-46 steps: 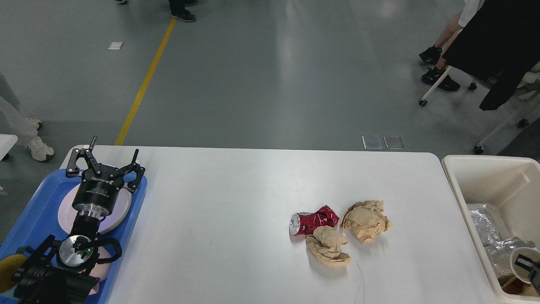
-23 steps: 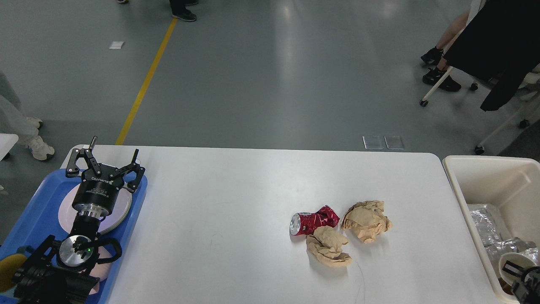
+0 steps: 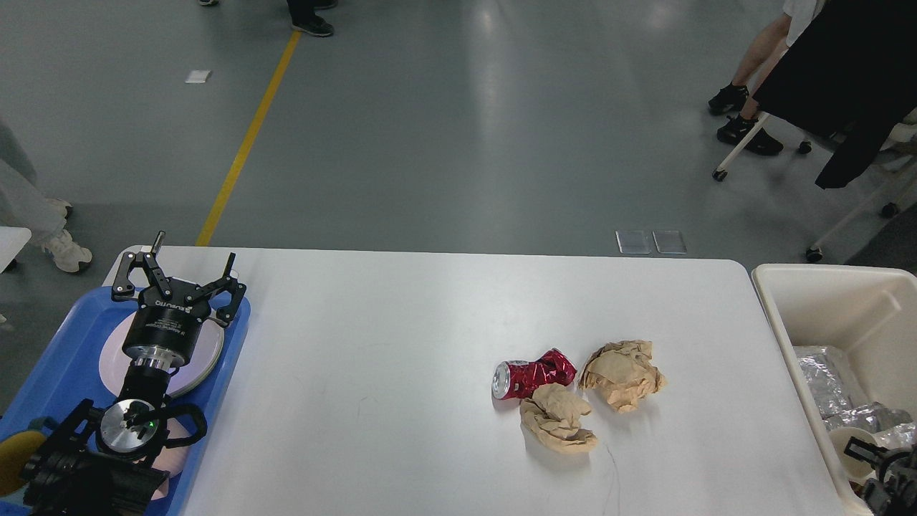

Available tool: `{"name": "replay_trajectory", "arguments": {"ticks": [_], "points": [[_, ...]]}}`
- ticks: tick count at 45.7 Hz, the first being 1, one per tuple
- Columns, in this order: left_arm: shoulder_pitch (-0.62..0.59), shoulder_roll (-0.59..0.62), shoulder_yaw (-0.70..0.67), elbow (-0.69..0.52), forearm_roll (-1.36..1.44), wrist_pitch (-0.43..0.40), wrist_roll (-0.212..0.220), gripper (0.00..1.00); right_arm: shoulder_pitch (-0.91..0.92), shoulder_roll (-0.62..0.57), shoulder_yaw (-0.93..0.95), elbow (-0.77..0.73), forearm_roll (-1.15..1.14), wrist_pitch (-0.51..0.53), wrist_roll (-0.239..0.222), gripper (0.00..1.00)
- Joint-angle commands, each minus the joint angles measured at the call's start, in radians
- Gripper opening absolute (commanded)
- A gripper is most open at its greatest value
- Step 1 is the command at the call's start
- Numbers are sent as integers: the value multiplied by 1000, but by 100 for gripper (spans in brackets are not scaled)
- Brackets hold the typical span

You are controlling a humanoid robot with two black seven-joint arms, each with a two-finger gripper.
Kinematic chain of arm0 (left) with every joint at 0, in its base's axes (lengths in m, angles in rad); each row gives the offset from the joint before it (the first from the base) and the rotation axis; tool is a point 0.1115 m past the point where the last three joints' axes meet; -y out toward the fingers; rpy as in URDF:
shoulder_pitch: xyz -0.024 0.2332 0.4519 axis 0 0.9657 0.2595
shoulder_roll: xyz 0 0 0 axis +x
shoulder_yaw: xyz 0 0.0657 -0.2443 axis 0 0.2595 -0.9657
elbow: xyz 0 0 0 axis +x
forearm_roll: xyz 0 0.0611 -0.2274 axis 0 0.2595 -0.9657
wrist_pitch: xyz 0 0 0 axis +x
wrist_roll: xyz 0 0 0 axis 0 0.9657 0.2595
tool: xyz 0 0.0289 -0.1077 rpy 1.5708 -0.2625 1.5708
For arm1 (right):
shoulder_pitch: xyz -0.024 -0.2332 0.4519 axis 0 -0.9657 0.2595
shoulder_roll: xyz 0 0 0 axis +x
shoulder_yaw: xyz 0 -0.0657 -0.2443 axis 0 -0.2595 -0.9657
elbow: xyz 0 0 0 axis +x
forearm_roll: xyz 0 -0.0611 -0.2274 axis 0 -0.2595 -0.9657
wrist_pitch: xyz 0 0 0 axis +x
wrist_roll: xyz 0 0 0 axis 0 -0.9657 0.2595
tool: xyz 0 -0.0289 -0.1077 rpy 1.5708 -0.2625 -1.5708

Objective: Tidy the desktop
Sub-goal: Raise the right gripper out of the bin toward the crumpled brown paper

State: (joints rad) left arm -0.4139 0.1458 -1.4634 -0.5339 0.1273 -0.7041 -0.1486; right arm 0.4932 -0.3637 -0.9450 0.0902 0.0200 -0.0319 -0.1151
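The white desktop (image 3: 387,337) carries a crushed red can (image 3: 534,378) and two crumpled brown paper balls (image 3: 622,373) (image 3: 559,421), bunched together right of centre. My left gripper (image 3: 193,251) hovers open over the blue tray (image 3: 61,344) at the left edge, above a white plate (image 3: 204,355), holding nothing. My right gripper (image 3: 881,466) shows only partly at the bottom right corner, inside the cream bin (image 3: 824,301). It is beside a pale cup (image 3: 849,438). It is dark and cut off, so its jaws cannot be read.
The bin holds crumpled foil (image 3: 824,380). A yellow object (image 3: 11,459) lies at the tray's near end. People's legs and a wheeled chair (image 3: 745,143) stand on the grey floor beyond the far edge. A yellow line (image 3: 243,143) runs across the floor.
My right gripper has moved left inside the bin, along with the pale cup. The left arm and the rubbish on the desktop have stayed put.
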Motion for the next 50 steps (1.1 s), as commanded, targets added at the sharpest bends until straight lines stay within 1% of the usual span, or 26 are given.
{"name": "replay_trajectory", "arguments": {"ticks": [1,12,17,23,27,33,39,43,44,50], "points": [[0,0,0,0,0,0,0,97,4,-4,0,3,0,1,0,100],[0,0,0,0,0,0,1,97,50,-14,5,32,0,24,0,100],[0,0,0,0,0,0,0,97,129,-99,0,134,-8,81,-2,100],[0,0,0,0,0,0,1,97,272,-194,-15,301,-18,153,-6,100],[0,0,0,0,0,0,0,97,404,-250,-49,442,-87,181,-14,100],[0,0,0,0,0,0,0,97,668,-303,-176,699,-218,185,-20,100],[0,0,0,0,0,0,1,97,942,-293,-363,908,-233,214,-20,100],[0,0,0,0,0,0,1,97,1116,-236,-463,1014,-233,302,-20,100],[0,0,0,0,0,0,0,97,1209,-181,-507,1052,-233,392,-20,100],[0,0,0,0,0,0,0,97,1395,-46,-537,1082,-232,668,-20,100]]}}
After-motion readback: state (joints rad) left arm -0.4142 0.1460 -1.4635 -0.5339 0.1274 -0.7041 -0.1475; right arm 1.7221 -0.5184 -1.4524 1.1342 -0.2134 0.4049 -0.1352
